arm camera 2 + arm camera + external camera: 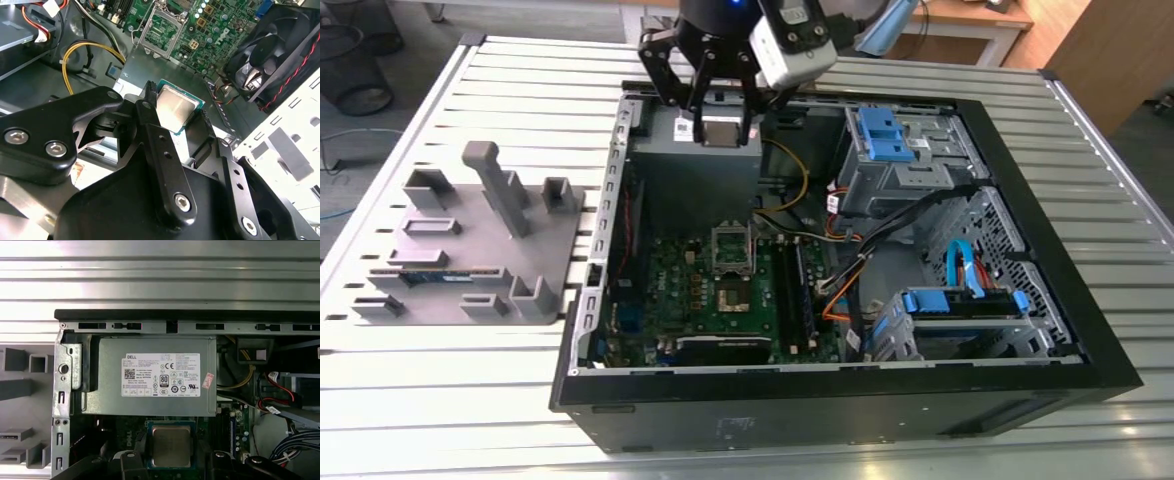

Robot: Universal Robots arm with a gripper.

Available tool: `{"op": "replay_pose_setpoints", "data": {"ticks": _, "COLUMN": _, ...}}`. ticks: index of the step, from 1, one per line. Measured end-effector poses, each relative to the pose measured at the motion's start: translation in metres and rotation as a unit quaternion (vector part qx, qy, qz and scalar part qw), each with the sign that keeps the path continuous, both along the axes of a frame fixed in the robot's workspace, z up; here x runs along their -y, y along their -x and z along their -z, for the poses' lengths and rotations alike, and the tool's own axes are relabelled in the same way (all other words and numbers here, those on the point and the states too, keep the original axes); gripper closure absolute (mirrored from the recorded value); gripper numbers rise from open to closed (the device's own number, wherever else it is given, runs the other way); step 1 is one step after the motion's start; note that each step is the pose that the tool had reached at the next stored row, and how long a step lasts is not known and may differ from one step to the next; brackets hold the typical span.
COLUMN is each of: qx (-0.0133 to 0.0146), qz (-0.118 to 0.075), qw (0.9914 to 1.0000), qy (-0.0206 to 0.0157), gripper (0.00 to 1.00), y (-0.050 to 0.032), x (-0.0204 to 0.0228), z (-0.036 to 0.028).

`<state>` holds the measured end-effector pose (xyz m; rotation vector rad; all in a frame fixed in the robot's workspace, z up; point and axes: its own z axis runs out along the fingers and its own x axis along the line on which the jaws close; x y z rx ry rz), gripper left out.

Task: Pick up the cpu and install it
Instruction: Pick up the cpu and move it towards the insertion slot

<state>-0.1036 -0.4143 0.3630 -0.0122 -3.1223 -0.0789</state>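
The cpu is up off everything, pinched by its edges between my fingers, which are clamped on it with the shiny top showing in both wrist views. In the exterior view I'm hanging over the grey power supply box at the 12 o'clock end of the open pc case. The motherboard socket sits toward 6 o'clock from the chip.

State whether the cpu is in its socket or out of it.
Out. The hand grips the cpu by the grey metal box, apart from the socket.
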Motion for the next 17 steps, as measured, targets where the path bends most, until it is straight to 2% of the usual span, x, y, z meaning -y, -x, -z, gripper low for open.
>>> {"op": "replay_pose_setpoints", "data": {"ticks": 17, "qx": 0.0001, "qz": 0.0, "qw": 1.0, "qy": -0.0001, "gripper": 0.53, "y": -0.0024, "x": 0.0051, "z": 0.0042}}
